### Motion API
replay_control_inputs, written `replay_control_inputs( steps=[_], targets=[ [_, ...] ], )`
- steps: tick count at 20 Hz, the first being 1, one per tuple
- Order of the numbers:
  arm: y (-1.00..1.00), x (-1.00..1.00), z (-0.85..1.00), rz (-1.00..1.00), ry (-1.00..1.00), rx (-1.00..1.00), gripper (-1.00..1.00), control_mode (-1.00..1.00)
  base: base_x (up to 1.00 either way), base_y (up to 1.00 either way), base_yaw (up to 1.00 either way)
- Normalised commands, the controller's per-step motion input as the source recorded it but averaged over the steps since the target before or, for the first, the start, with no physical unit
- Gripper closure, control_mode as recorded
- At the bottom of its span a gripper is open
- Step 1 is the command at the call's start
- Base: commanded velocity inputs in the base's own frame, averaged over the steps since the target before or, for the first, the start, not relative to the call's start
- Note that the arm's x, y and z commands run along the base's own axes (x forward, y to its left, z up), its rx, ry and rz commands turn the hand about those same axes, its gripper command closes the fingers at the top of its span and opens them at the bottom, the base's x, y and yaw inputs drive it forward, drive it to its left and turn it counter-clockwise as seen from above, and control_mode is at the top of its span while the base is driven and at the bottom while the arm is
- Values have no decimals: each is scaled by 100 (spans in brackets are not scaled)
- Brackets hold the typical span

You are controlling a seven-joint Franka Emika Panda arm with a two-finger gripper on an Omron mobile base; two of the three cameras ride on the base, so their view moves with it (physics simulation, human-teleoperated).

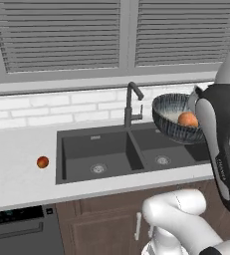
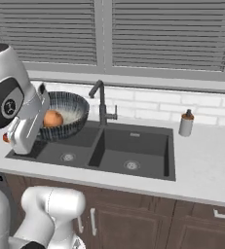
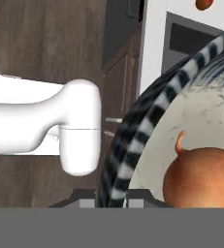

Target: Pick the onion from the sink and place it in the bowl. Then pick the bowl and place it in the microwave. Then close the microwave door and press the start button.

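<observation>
The gripper (image 3: pixel 111 201) pinches the bowl (image 1: pixel 173 119) by its rim, right of centre in the left base view, above the sink (image 1: pixel 111 152). The onion (image 1: pixel 187 119) rests inside. Keep the bowl level while you carry it toward the microwave.

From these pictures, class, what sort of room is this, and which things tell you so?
Most likely a kitchen. A double-basin sink with a tall faucet sits in a pale counter over wooden cabinets, and a soap bottle stands beside the sink.
</observation>
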Motion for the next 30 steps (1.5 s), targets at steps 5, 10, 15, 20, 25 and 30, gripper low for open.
replay_control_inputs(
  steps=[5,10,15,20,25,30],
  targets=[
    [0,0,0,0,0,0,100,100,-100,-17,-3],
    [0,0,0,0,0,0,100,100,-58,-56,-28],
    [0,0,0,0,0,0,100,100,-1,-29,-77],
    [0,0,0,0,0,0,100,100,0,-1,-99],
    [0,0,0,0,0,0,100,100,0,0,-100],
    [0,0,0,0,0,0,100,100,0,0,-100]
  ],
)
